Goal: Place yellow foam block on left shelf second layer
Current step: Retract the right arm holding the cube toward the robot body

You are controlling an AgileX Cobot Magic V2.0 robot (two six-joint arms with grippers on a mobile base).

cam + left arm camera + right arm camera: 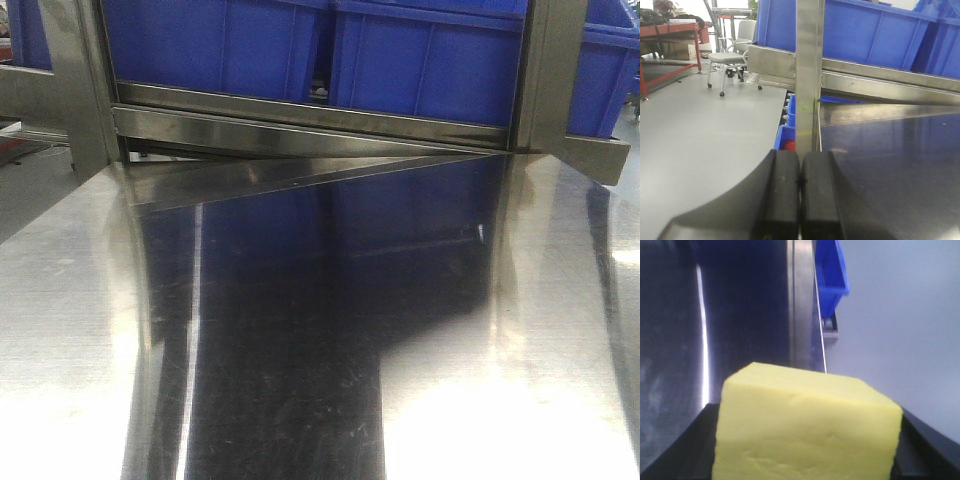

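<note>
Front view: you see only the steel shelf surface (320,330) with blue bins (400,50) above it. No block and no arm show here.
Left wrist view: your left gripper (800,185) has its fingers pressed together on nothing, facing a steel upright (807,75).
Right wrist view: your right gripper (805,465) is clamped on the yellow foam block (805,415), which hangs in its jaws near the shelf frame.
Handling: probably light and soft (faint dimples mark its face). Take hold on flat opposite faces, and squeeze gently.
</note>
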